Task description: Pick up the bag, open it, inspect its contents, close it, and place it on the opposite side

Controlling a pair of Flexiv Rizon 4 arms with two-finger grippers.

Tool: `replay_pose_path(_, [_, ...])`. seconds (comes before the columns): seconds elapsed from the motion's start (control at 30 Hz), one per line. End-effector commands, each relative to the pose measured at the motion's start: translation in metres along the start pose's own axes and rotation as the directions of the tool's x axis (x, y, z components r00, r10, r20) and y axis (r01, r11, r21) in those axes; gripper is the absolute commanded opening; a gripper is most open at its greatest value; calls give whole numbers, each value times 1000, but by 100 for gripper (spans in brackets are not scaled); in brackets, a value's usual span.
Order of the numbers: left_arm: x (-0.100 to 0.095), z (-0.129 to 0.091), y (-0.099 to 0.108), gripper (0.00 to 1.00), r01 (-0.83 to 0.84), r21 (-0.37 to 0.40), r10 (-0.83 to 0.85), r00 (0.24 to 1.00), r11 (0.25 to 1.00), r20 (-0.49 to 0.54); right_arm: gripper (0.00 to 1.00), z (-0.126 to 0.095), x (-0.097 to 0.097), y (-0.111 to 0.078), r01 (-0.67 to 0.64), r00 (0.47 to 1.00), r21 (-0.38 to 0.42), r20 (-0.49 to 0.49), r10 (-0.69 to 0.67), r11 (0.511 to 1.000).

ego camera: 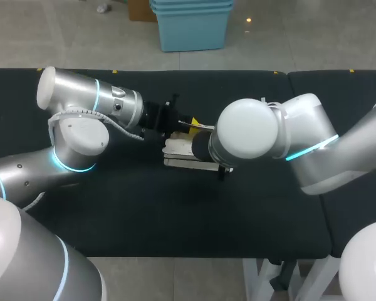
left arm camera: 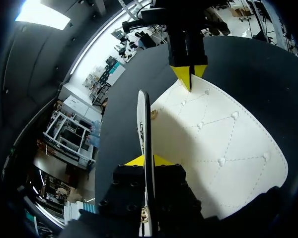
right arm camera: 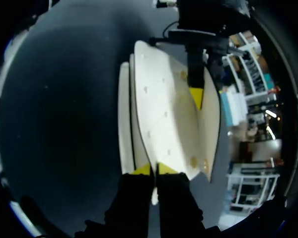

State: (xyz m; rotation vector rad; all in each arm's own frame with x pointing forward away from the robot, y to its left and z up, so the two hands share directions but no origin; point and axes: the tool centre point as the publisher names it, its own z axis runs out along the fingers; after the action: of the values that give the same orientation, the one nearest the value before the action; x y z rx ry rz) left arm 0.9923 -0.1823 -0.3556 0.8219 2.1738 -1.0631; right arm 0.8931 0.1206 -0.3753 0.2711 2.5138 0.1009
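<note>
The main risk here is a slip or a tear. The left tool (left arm camera: 145, 161) is clamped on a thin flap (left arm camera: 141, 119) of the white quilted bag (left arm camera: 218, 144); the flap stands edge-on between its yellow tips. The right tool (right arm camera: 152, 169) is pinched tight on the bag's far edge. Each grip takes only a narrow strip of material. If the arms pull apart unevenly or too far, I judge that one edge could slide out and the bag drop, or the stitching could be strained. The two tools are also near each other, so their fingers could clash.

The bag is at the middle of the dark surface (ego camera: 175, 213), between the two arms. I cannot tell whether it rests there or hangs just above. In the right wrist view its layers are only slightly parted and nothing inside shows, so the contents cannot be judged yet.
</note>
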Motion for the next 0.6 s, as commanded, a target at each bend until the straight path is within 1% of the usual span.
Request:
replay_pose_path(0.03, [11, 0, 0, 0, -5, 15, 4, 999, 1000, 46, 0, 3, -1, 0, -2, 1000, 1, 3, 2, 1000])
replay_pose_path(0.2, [8, -1, 0, 0, 23, 9, -23, 999, 1000, 47, 0, 3, -1, 0, -2, 1000, 1, 3, 2, 1000])
replay_pose_path(0.23, [7, -2, 0, 2, 31, 8, -32, 998, 999, 49, 0, 3, -1, 0, -2, 1000, 1, 3, 2, 1000])
replay_pose_path(0.27, [5, -3, -1, 20, 33, 7, -34, 998, 999, 49, 0, 3, -1, 0, -2, 1000, 1, 3, 2, 1000])
replay_pose_path(0.37, [0, -7, -2, 44, 39, 3, -40, 998, 999, 54, 0, 3, -1, 0, -2, 1000, 1, 3, 2, 1000])
replay_pose_path(0.47, [-6, -11, -3, 46, 56, 16, -57, 997, 998, 56, 0, 3, -1, 0, -2, 1000, 1, 3, 2, 1000])
replay_pose_path(0.6, [-12, -15, -5, 45, 82, 18, -82, 996, 997, 39, 0, 3, -1, 0, -2, 1000, 1, 3, 2, 1000])
